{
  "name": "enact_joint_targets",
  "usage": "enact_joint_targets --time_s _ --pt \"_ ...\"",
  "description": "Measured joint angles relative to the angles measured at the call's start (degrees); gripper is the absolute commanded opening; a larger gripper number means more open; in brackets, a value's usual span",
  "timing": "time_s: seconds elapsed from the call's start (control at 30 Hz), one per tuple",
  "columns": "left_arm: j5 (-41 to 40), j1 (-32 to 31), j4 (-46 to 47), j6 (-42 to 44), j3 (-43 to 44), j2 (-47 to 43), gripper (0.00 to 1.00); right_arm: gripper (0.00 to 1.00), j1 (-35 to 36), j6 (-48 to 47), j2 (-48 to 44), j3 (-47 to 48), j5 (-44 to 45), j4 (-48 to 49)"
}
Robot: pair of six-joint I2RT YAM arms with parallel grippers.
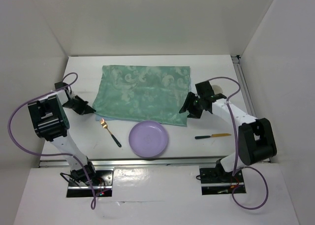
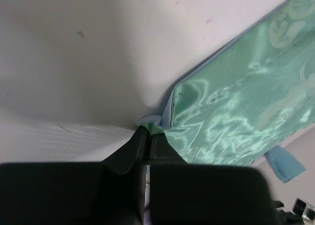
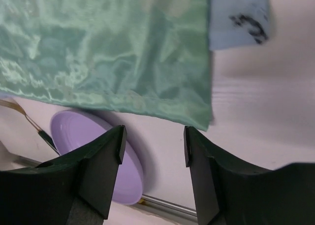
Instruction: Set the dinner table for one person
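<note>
Left arm [image 1: 49,119] is bent at the elbow with its wrist swung to the right. The left gripper [image 2: 147,134] sits low, 2 fingers pinched tight on a corner of the green cloth [image 2: 236,102]. Right arm [image 1: 241,119] reaches in leftward, and the right gripper [image 3: 152,136] has its 2 fingers spread wide apart.

Overhead camera faces the dinner table [image 1: 211,67]; close wrist views share cloth [image 1: 145,93].

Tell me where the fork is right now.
In the top view, the fork lies on the white table left of centre, just left of the purple plate and nearer the arms than the green cloth's near-left corner.
</note>
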Motion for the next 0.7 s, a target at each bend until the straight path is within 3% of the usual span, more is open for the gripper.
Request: enact_joint_targets --time_s 0.13,0.37,0.7 --pt "-0.15 0.0 0.11 -0.17 0.26 -0.02 0.0 0.61 -2.29 5.95 -4.09 -8.48 -1.03 1.05" --pt "-0.79 -0.2 -0.17 0.2 0.37 -0.42 0.0 0.6 -2.47 14.78 -5.46 -14.97 -0.44 7.76" --pt "-1.01 -0.22 -1.16 0.52 1.4 -0.68 0.0 0.57 1.14 22.32 1.49 -15.91 2.03 14.51"
